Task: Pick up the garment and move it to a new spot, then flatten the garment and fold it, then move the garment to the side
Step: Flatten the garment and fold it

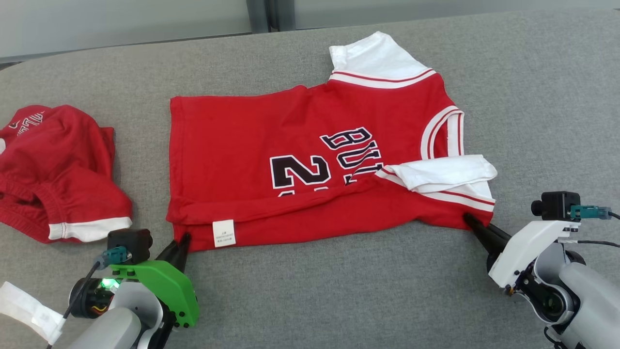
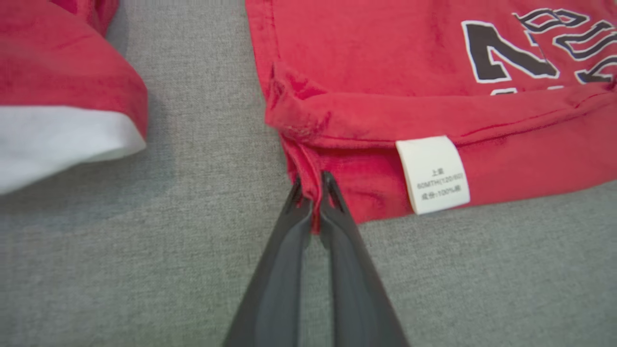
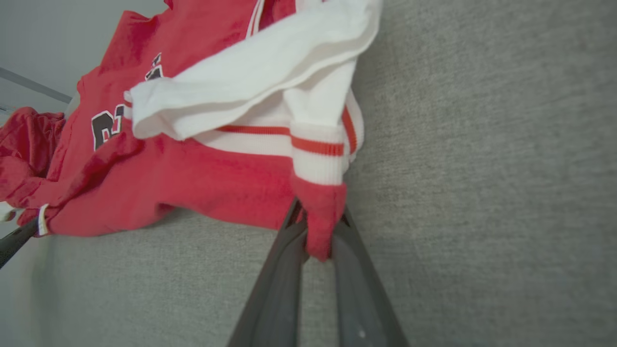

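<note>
Garment point(image 1: 242, 145) has two near corners pinched by left end effector point(image 1: 184, 238) and right end effector point(image 1: 468, 219).

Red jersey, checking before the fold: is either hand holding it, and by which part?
Both: left hand pinches the red jersey at its hem corner near the care label; right hand pinches the edge beside the white sleeve.
</note>
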You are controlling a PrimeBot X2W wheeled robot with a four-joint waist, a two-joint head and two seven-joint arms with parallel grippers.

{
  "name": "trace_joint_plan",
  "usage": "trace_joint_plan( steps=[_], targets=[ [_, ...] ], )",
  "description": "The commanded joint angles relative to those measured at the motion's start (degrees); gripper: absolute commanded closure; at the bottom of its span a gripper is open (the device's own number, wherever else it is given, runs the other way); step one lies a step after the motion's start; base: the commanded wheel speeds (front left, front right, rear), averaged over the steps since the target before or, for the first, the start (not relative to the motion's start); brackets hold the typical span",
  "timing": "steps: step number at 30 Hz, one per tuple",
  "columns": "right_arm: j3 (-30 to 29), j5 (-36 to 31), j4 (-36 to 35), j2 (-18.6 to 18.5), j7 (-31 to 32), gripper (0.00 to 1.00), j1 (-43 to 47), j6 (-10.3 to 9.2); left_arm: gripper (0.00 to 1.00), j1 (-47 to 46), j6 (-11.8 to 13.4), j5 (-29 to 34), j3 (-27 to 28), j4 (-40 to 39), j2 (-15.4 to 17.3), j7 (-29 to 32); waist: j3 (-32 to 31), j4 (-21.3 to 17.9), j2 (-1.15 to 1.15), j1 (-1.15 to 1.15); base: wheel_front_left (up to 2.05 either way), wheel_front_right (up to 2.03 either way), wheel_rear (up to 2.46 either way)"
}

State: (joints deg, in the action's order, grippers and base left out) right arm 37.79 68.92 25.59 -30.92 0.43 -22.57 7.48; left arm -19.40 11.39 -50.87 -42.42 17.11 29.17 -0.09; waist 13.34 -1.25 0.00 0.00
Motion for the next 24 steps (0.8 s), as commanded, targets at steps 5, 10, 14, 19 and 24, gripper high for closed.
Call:
trace_joint_plan(
  steps=[5, 10, 14, 19, 24],
  targets=[
    [-0.3, 2.0, -1.5, -1.5, 0.8, 1.00, 1.1, 0.03, 1.00, 1.8, 0.1, -1.3, 0.5, -2.0, 1.4, 0.6, -1.8, 0.5, 0.00, 0.00, 0.00, 0.00, 0.00],
    [-1.1, 5.2, -4.6, -4.9, 3.9, 1.00, 3.1, 0.03, 1.00, 3.9, 0.7, -2.3, 0.4, -5.5, 3.0, 2.0, -3.5, 0.8, 0.00, 0.00, 0.00, 0.00, 0.00],
    [-1.5, 6.9, -7.5, -8.7, 7.2, 1.00, 5.4, 0.03, 1.00, 6.3, 1.3, -2.8, -0.7, -8.5, 4.5, 4.1, -4.4, 0.5, 0.00, 0.00, 0.00, 0.00, 0.00],
    [-3.2, 8.5, -11.1, -12.6, 9.0, 1.00, 9.6, 0.02, 1.00, 9.6, 2.5, -3.7, -1.2, -12.5, 7.1, 5.9, -4.9, 0.0, 0.00, 0.00, 0.00, 0.00, 0.00],
    [-5.5, 11.1, -12.9, -15.1, 11.0, 1.00, 15.0, -0.02, 1.00, 12.5, 4.2, -4.5, -1.4, -16.0, 9.0, 7.4, -5.0, -0.4, 0.00, 0.00, 0.00, 0.00, 0.00]
  ],
)
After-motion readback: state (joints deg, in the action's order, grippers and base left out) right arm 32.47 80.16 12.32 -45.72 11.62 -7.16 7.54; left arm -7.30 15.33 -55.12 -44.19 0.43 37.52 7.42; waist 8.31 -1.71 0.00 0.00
